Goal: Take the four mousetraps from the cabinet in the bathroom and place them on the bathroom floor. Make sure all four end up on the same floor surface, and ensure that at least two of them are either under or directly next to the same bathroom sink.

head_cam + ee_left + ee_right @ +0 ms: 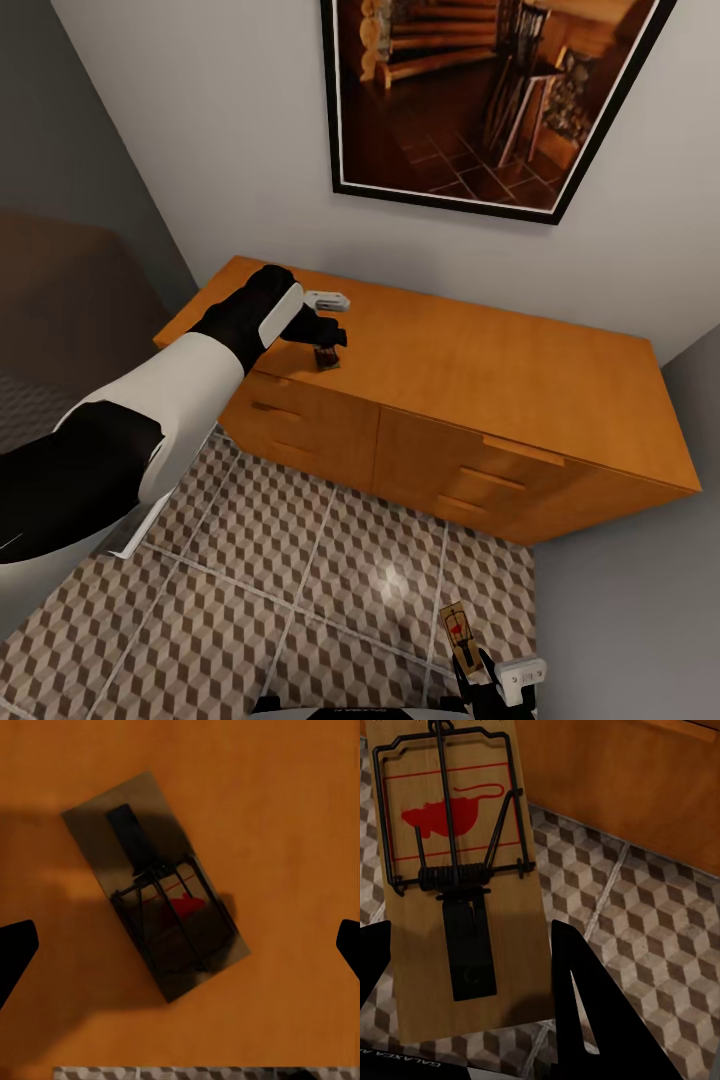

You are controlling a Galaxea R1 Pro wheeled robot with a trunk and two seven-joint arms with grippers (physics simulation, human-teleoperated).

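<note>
Trap (154,885) on cabinet (480,350) is framed by open left gripper (180,945); light, stiff board, best pinched by long edges. Second trap (454,870) is clamped in right gripper (472,967).

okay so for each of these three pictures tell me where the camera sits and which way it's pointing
Head view: high on the robot, looking down at the cabinet, the tiled floor and a framed picture; both arms show.
Left wrist view: above the cabinet top, facing down at a mousetrap; dark fingers at the edges.
Right wrist view: along the right gripper shut on a second mousetrap, floor behind.
Shared: the head view also shows both traps.
</note>
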